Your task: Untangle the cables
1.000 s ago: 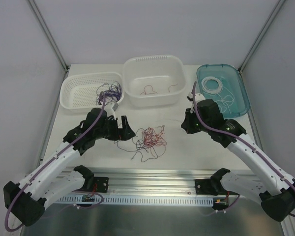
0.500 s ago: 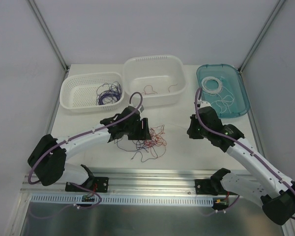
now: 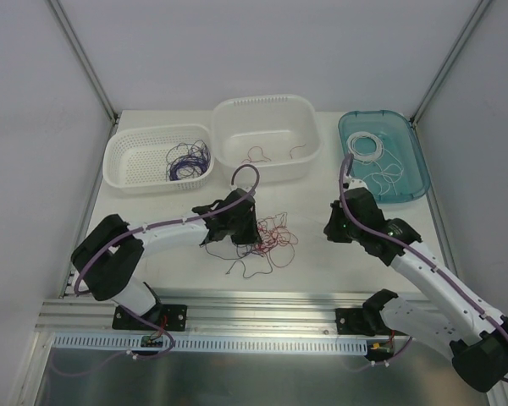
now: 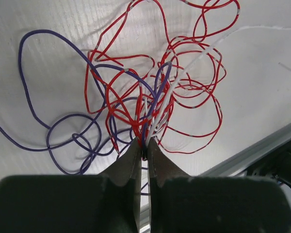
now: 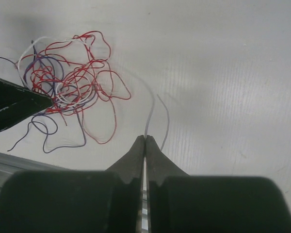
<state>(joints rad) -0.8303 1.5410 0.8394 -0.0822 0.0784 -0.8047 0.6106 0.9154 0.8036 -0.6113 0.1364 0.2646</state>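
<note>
White walls and bare aluminium posts close in a white table (image 3: 322, 266). Along its far edge sit a white perforated basket (image 3: 118, 154) with purple wires in it, a deeper white tub (image 3: 225, 118) with a few red ones, and a teal plastic tray (image 3: 416, 162) with white coils. The work itself is in the middle of the table: a loose knot of very thin, curly red, purple and white cables (image 3: 269, 237), lying flat nearer the front rail than the bins. The left pincer (image 4: 143, 144) is right on that knot. Its two dark fingers are clenched together on a little sheaf of red, purple and white strands, and the rest of the loops fan out on the table straight ahead of its tips. The right pincer (image 5: 145, 140) stands well apart, off to the right of the heap, and is also squeezed tight. A thin white strand (image 5: 149, 109) comes out from between its tips and curves away toward the knot. From where I stand I would say it is nipped there, though the wire is so fine I cannot swear it is not just lying under the fingers. So the left arm is the one on the heap, and the white strand's length runs roughly along the line between the two pincers. To my eye, a pull by the right arm away from the left would draw that strand out lengthwise while the left holds the bundle down. The risk is that the whole knot drags along with it.
</note>
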